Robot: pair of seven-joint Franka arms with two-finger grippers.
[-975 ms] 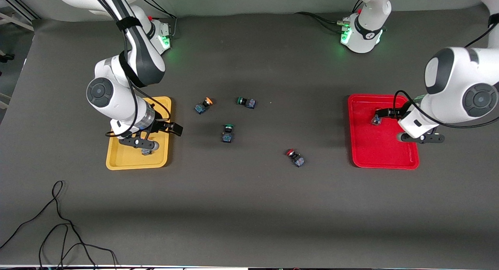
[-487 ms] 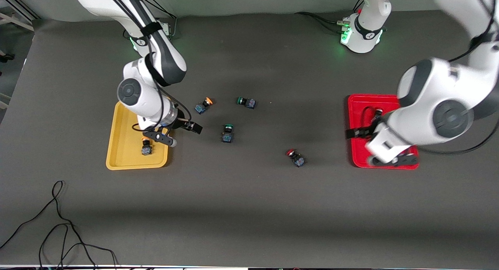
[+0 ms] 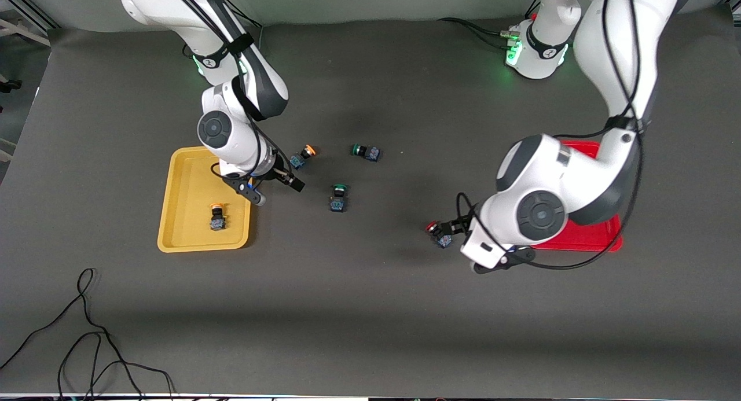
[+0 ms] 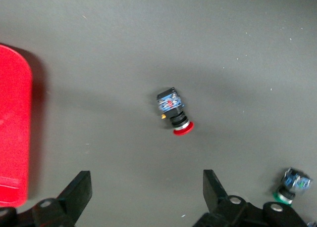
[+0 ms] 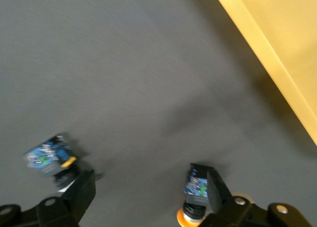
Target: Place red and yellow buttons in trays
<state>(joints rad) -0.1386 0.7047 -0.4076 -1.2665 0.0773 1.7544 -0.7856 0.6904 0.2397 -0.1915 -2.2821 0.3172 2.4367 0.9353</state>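
Both arms have left their trays. One yellow-capped button (image 3: 217, 218) lies in the yellow plastic tray (image 3: 179, 216). Wide open and empty, the left gripper (image 4: 143, 200) hangs over the loose red-capped button (image 3: 439, 234) near the red plastic tray (image 3: 584, 239), and the right gripper (image 5: 148, 197) over the loose yellow-capped button (image 3: 302, 156).

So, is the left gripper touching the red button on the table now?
Apart. In the left wrist view, the open left gripper has bare mat between its fingers and the red button.

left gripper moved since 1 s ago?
Yes. The left gripper was over the shallow red plastic tray; now it is off the tray toward the table's middle, open over the red-capped push-button switch on the dark table mat.
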